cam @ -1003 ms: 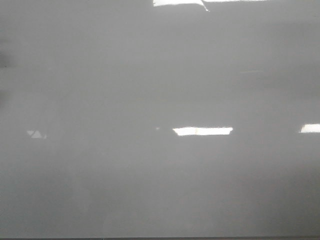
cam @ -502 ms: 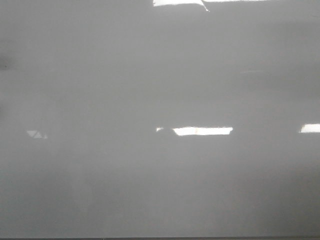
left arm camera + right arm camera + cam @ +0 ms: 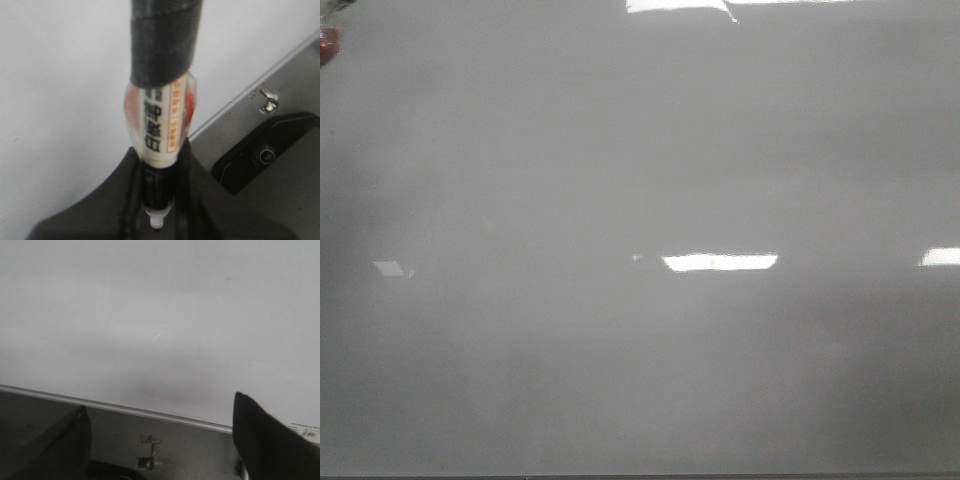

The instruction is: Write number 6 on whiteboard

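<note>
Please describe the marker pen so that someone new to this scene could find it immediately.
Start at the whiteboard, then its metal edge. The marker sits there between the left gripper's black fingers. It alone has a white printed label, an orange stripe and black tape around one end.

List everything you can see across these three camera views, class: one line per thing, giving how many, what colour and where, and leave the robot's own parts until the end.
whiteboard: one, pale grey-white and glossy, fills the front view; no written digit shows on it.
light reflections: several, bright white, scattered over the board.
board frame: one, silver strip along the board's edge.
marker: one, white and clear barrel with orange print, its far end wrapped in black tape, held in the left pincer.
left pincer: one, black, shut on the marker.
right pincer: one, black, open and holding nothing, by the board's edge.
</note>
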You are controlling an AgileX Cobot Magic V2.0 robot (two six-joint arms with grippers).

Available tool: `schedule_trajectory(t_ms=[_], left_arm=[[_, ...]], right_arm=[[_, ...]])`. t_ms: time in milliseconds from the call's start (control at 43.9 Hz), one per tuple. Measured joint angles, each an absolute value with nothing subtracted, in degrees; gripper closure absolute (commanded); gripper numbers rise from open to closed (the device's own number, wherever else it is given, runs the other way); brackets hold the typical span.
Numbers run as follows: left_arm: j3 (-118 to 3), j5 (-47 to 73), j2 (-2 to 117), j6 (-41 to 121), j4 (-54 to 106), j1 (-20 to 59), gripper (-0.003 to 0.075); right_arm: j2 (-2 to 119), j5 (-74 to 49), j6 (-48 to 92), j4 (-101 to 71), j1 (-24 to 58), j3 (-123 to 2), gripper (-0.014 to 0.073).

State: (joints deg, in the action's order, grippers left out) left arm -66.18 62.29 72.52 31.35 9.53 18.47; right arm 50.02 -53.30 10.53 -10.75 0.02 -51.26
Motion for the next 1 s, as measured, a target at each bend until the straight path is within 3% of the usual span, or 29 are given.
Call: schedule_trajectory(t_ms=[251,479,775,1003], left_arm=[[-67.0,62.3,76.8,40.1,9.9,33.7,0.0741],[-67.0,59.9,77.5,41.9,9.9,42.3,0.0741],[-67.0,59.1,77.6,42.2,9.9,49.3,0.0741],[-67.0,59.1,77.6,42.3,9.9,50.7,0.0741]], right_arm=[[56.8,-57.4,32.0,-25.8,0.6,-54.1,0.0002],[59.3,-58.6,55.3,-36.6,12.0,-54.5,0.0002],[61.3,-53.3,63.6,-38.0,29.9,-55.8,0.0002],[65.5,-51.9,63.8,-38.3,36.1,-58.9,0.0022]])
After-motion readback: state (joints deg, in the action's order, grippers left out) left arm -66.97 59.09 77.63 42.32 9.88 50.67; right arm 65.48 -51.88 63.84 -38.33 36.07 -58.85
